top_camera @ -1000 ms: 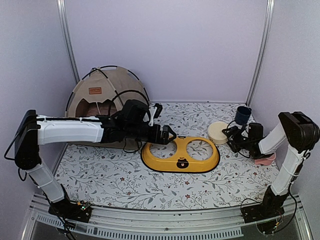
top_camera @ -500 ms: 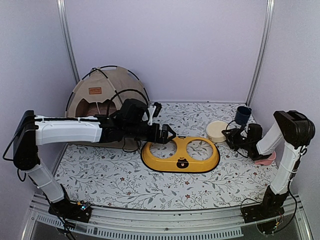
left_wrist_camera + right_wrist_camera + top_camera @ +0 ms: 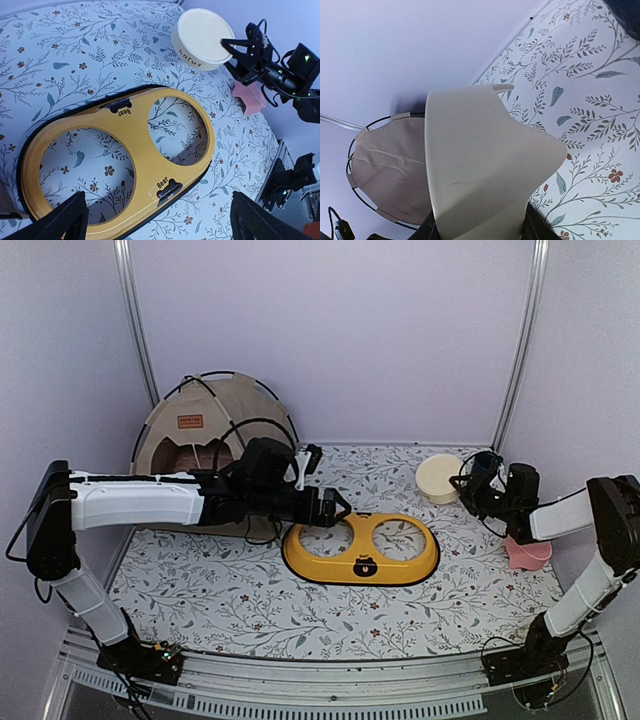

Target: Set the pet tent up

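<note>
— What has shifted over the last second?
— The right arm. It has risen almost straight up. The cream bowl has gone with it, up from beside the stand's right end. The left arm has hardly stirred.
— Start near, then.
— In the middle of the floral cloth lies the yellow bowl stand, flat, with the cloth showing through both round holes. The left gripper hovers over its left end, fingers spread wide with nothing between them.
— And to the right?
— A pink scoop-shaped thing lies near the right edge. Farther back, the right gripper pinches the cream bowl at its right-hand rim. In the right wrist view the bowl fills the space between the fingers. It looks tilted from the left wrist, and it is clear of the cloth. A dark blue cup stands just behind the gripper, partly hidden by cables.
— Where is the pet tent?
— The pet tent stands in the far left corner against the back wall, well apart from both grippers. Thin black poles arch over its tan fabric and a brown label sits on the front. The left forearm crosses in front of its lower part.
</note>
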`<state>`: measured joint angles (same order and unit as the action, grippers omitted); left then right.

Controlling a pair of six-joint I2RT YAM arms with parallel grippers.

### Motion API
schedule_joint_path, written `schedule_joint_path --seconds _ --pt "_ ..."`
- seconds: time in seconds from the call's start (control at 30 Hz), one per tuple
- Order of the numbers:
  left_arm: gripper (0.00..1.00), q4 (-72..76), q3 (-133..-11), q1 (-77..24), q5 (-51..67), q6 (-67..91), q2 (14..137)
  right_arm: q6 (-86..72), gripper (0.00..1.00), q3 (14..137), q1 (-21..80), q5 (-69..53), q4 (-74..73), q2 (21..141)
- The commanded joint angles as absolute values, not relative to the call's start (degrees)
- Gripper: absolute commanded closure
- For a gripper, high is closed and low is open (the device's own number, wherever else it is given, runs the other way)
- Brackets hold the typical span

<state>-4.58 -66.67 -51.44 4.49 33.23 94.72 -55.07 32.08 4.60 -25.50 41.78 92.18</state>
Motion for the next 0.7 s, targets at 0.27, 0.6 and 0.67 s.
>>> schedule_joint_path --seconds 0.27,0.6,0.67 --pt "0.01 -6.40 -61.59 -48.85 2.34 32.16 93.67 -29.49 0.89 41.00 15.17 -15.01 12.66 71.78" --pt "0.03 -8.75 -58.80 -47.69 1.41 31.45 92.33 -17.88 0.89 47.21 30.03 3.87 -4.60 68.93" --pt "0.03 -9.35 -58.89 -47.42 1.07 31.06 92.25 -16.10 0.89 48.66 31.83 6.80 -6.79 69.96"
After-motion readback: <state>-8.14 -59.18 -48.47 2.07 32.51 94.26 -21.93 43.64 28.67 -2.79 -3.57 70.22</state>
